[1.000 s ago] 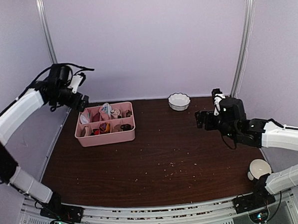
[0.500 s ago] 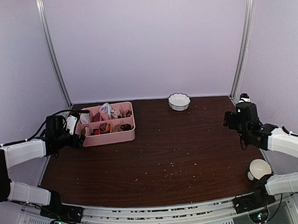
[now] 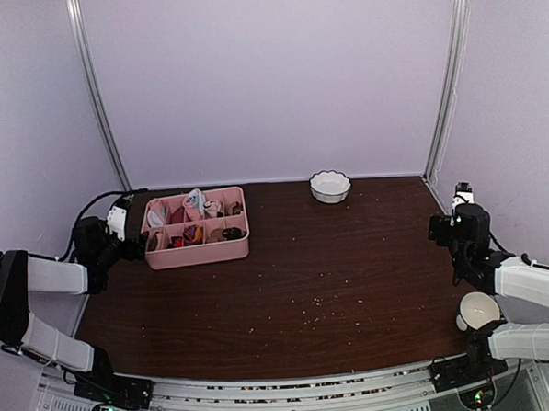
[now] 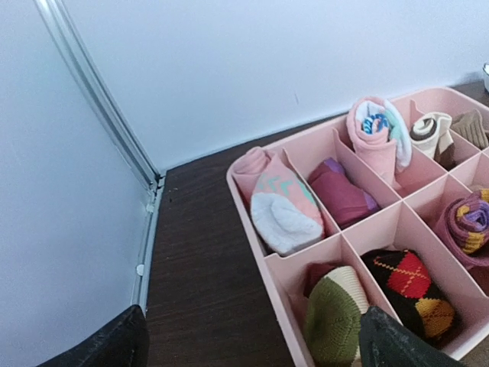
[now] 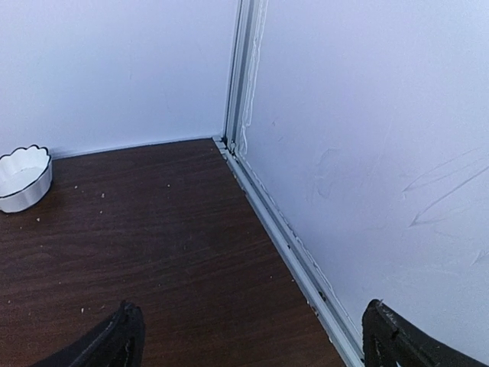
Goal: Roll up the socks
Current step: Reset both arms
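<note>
Both pincers have drawn back to the table's (image 3: 333, 276) edges, the left pincer (image 4: 256, 344) released beside the pink tray (image 4: 246, 214) of rolled bundles (image 4: 286, 214), the right pincer (image 5: 256, 340) released by the wall (image 5: 382, 153); no loose socks show anywhere, so I judge there is nothing left to grasp.
</note>
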